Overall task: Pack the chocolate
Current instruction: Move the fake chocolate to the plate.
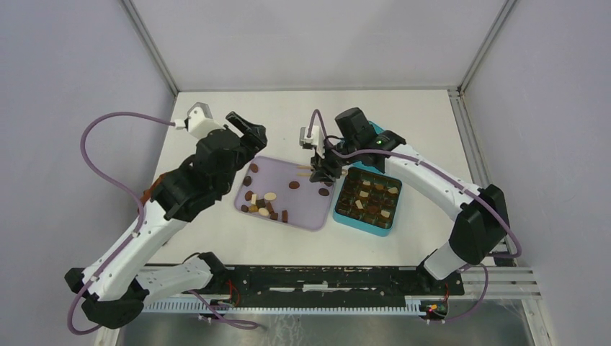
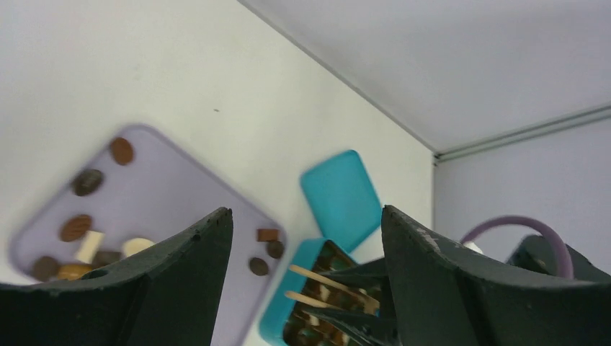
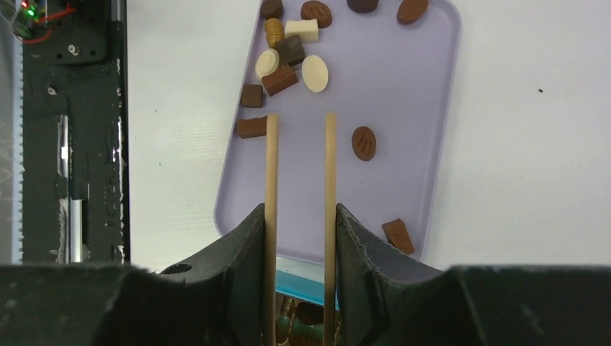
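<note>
1. The chocolate [image 3: 315, 73] is in two places. Loose pieces lie scattered on the purple tray [image 3: 403, 86] in the middle of the top view, clustered at the upper left of the right wrist view. Others sit in the compartments of the teal box [image 1: 362, 226], just right of the tray
2. The teal lid [image 2: 342, 198] lies flat on the table [image 1: 216, 249] beyond the box, at the centre of the left wrist view
3. The right pincer [image 3: 297, 213] hangs over the lower end of the tray in its own view, jaws partly apart. Two wooden sticks [image 3: 271, 180] run out along its fingers, parallel, with a clear gap and nothing between them. The left stick's tip shows just beside a brown rectangular piece at the tray's left edge
4. The left pincer [image 2: 306, 216] hovers by the tray's upper left corner in the top view, jaws wide apart and empty
5. The pieces look light, rigid and smooth, so they will probably slip or roll between thin stick tips, the domed ovals more readily than the blocks. Too hard a squeeze may flick one away or mark it
6. The best hold is likely across a piece's narrow width at its middle, on the flat sides of a block. The lone brown oval right of the sticks looks easier than the crowded cluster
</note>
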You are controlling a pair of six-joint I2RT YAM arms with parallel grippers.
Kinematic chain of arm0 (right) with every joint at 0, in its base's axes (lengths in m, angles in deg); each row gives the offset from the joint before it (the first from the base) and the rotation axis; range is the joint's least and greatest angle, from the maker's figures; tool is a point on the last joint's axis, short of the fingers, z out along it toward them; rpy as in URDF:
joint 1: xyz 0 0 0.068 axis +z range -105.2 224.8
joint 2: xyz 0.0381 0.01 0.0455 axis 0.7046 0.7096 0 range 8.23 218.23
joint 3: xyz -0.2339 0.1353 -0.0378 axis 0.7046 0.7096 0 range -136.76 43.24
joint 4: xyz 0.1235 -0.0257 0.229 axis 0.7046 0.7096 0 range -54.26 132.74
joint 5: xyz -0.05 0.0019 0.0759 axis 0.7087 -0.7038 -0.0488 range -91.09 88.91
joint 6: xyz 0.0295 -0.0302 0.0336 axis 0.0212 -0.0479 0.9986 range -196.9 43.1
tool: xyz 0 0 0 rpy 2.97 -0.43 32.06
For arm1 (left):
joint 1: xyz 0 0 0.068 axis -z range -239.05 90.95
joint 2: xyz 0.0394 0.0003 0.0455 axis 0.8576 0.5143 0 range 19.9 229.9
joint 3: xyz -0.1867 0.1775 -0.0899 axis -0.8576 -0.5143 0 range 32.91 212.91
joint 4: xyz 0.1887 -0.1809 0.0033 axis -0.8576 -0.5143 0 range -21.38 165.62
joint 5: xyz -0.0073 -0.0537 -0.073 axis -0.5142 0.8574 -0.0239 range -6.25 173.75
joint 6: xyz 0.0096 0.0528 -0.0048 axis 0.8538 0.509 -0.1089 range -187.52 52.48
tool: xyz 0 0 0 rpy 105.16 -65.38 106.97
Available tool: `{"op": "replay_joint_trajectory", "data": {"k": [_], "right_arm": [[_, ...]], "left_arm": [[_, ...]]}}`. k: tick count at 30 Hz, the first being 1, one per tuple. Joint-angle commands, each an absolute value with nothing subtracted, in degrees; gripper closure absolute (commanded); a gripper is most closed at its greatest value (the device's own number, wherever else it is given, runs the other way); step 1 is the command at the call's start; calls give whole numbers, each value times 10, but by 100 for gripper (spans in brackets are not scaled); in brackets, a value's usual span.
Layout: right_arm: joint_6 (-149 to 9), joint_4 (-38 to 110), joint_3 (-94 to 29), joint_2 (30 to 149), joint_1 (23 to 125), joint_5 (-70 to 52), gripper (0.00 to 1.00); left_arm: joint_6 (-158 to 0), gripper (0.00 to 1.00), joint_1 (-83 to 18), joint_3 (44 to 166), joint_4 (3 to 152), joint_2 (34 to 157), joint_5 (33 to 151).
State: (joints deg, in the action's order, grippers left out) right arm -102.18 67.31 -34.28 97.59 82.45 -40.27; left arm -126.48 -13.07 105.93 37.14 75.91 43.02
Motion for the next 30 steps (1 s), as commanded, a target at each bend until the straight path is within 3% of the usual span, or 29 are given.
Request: {"op": "replay_joint_trajectory", "data": {"k": [1,10,30], "right_arm": [[-1082,698,-362,992,849,-342,59],[-1153,725,-350,1041,923,-244,59],[-1211,750,-364,1156,1015,-125,58]], "left_arm": [[-1135,19,-182,1104,301,776,434],[-1093,20,-210,1130,322,780,469],[-1144,19,-210,1039,301,697,445]]}}
